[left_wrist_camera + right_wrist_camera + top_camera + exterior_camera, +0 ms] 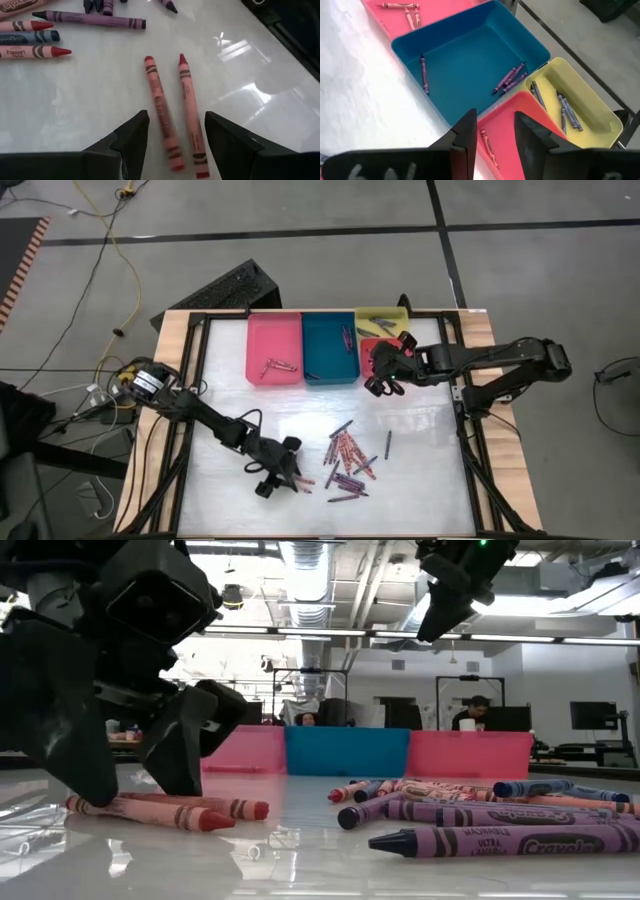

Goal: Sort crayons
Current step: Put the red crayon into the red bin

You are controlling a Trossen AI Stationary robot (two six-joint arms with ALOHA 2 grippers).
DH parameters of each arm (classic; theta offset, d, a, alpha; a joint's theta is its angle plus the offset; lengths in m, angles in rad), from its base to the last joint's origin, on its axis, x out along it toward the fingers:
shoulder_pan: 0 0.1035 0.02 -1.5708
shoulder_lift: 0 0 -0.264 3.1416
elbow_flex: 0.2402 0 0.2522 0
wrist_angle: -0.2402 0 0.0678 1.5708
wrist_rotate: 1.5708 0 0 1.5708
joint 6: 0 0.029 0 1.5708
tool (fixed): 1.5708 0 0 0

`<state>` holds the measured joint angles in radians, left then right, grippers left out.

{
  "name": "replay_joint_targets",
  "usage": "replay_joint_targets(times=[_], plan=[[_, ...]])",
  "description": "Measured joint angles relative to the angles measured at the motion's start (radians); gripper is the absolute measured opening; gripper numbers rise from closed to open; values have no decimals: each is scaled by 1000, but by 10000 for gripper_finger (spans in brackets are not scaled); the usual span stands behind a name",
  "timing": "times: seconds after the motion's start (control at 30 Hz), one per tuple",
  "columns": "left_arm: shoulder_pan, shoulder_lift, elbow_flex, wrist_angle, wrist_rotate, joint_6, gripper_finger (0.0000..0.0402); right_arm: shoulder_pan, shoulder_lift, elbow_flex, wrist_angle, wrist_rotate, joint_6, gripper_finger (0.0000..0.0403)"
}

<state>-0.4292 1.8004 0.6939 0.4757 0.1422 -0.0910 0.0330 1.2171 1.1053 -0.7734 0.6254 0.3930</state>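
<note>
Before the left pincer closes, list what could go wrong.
1. Two red crayons lie side by side between the open left pincer's fingers; it may grab both or pinch one askew.
2. The right pincer hangs empty over the red tray's rim; lowering could knock it.
</note>
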Motion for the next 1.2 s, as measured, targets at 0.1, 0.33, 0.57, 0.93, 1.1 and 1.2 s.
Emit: replay_joint_targets(times=[0.1,0.33,0.57,0.93,1.1,1.2], plan=[[17,-1,-16,5,17,-8,185,0,0,0,0,0,0,124],[45,-1,-23,-9,26,27,185,0,0,0,-4,0,0,124],[74,-1,-23,-48,-20,80,185,-1,0,0,-5,0,0,124],[92,-1,-23,-80,-228,106,185,-1,0,0,-5,0,1,124],[107,-2,-23,-69,-261,105,185,0,0,0,-5,0,1,124],[115,-2,-24,-56,-262,108,185,0,0,0,-5,0,2,124]])
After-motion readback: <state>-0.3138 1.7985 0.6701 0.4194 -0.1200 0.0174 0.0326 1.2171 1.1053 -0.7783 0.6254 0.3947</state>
